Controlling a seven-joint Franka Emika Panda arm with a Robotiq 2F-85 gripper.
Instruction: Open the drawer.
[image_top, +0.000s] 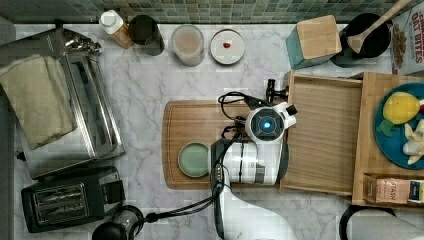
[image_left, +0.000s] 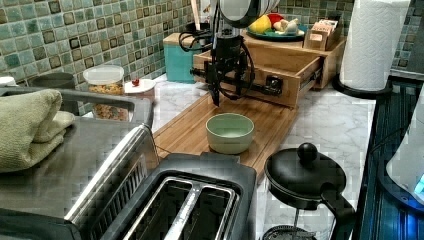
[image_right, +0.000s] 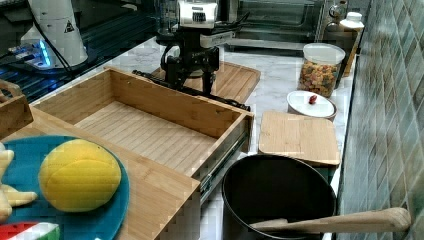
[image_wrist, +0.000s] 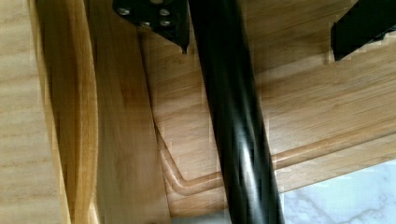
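Observation:
The light-bamboo drawer (image_top: 325, 140) (image_right: 150, 130) stands pulled far out of its wooden box (image_top: 370, 165), and its inside is bare. A long black bar handle (image_wrist: 233, 130) (image_right: 230, 104) (image_left: 260, 89) runs along its front. My gripper (image_wrist: 261, 37) (image_right: 190, 82) (image_left: 226, 90) points down over that handle and straddles the bar. Its jaws stand open: one black finger (image_wrist: 159, 18) sits right beside the bar and the other finger (image_wrist: 364, 23) is well apart from it. In the top view my wrist (image_top: 265, 125) covers the middle of the drawer front.
Under the drawer front lies a grooved cutting board (image_top: 200, 125) with a green bowl (image_top: 193, 159) (image_left: 230, 132) on it. A teal plate of toy food (image_top: 400, 125) tops the box. A black toaster (image_top: 70, 200), a kettle (image_left: 305, 175) and jars (image_top: 187, 44) surround the marble counter.

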